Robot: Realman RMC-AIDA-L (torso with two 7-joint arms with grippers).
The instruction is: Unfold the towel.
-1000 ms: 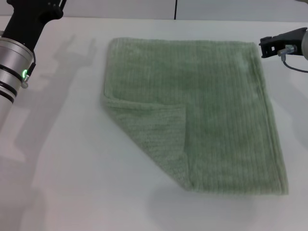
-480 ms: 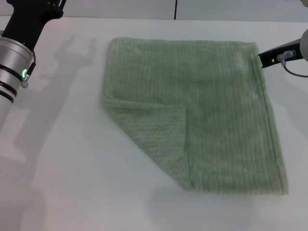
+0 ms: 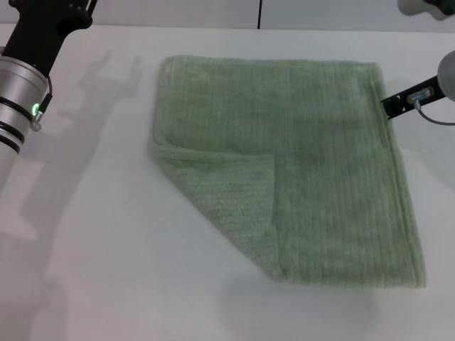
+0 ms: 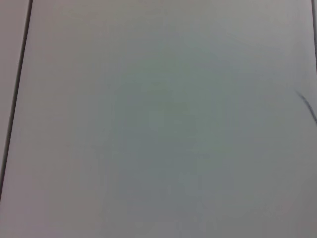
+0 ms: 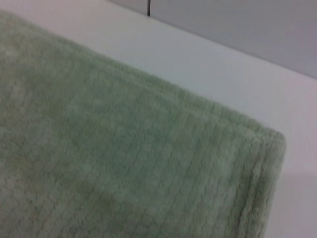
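The towel (image 3: 306, 163) is a pale sage-green ribbed cloth lying flat on the white table (image 3: 106, 234). Its near-left corner is folded back over the cloth as a triangular flap (image 3: 227, 195). The right wrist view is filled by the towel's far right hemmed corner (image 5: 257, 148), seen from close above. My left arm (image 3: 25, 78) is raised at the far left, well clear of the towel, and its gripper is out of frame. A black part and a grey round part of my right arm (image 3: 409, 99) show, beside the towel's right edge. The left gripper's fingers do not show in any view.
Bare white tabletop surrounds the towel on the left and front. The left arm's shadow (image 3: 106, 85) falls on the table left of the towel. A grey wall with a dark seam (image 3: 259, 13) runs behind the table. The left wrist view shows only a plain grey surface (image 4: 158, 119).
The black part of my right arm has slid toward me along the towel's right edge and come lower. The towel and left arm have not moved.
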